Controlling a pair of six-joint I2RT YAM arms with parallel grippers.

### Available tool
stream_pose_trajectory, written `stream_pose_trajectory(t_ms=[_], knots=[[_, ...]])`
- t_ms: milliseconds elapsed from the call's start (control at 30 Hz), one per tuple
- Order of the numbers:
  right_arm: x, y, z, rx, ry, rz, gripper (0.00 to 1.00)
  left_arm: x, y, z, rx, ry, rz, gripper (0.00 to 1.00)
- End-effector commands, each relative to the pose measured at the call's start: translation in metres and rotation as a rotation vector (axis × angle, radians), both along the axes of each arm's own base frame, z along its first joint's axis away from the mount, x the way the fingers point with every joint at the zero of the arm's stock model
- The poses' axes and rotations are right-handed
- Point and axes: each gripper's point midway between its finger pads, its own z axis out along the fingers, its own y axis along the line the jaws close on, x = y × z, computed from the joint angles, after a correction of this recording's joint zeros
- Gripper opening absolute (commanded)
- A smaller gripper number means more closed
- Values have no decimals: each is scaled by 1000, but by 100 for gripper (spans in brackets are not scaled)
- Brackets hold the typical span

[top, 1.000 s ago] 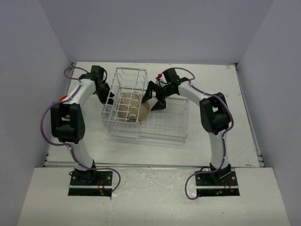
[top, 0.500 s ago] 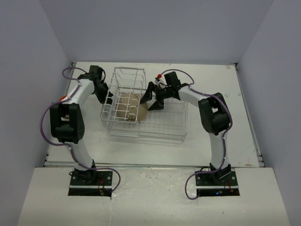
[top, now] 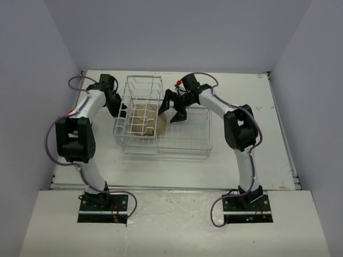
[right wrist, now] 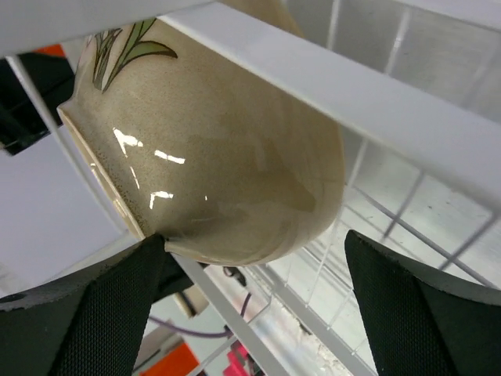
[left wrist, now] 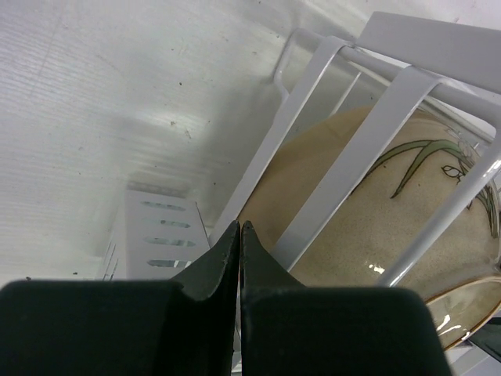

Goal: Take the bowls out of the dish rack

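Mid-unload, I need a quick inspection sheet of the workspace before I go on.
Surface: white table.
Job's things: one tan bowl with leaf markings, tilted on its side in the taller section of the dish rack; no other bowls seen.
Clutter: nothing seen.
Grippers: left gripper shut, at the rack's outer wires beside the bowl; right gripper open, one finger on each side of the bowl.
Cables: purple cables loop along both arms.
Surroundings: plain pale walls on three sides.

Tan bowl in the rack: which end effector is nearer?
Right. The right end effector, open, straddles the tan bowl; the left end effector sits shut outside the dish rack wires.
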Motion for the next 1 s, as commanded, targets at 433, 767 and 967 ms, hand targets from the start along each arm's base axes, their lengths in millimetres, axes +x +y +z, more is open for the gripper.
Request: stream_pose_trajectory(t_ms=[433, 767, 967], knots=[[-60, 75, 3, 246, -14, 181, 99, -18, -69, 21, -238, 8, -121, 0], [-59, 83, 16, 344, -75, 219, 99, -20, -71, 21, -256, 12, -123, 0], [-57, 73, 6, 226, -97, 160, 99, -21, -71, 20, -252, 11, -126, 0]])
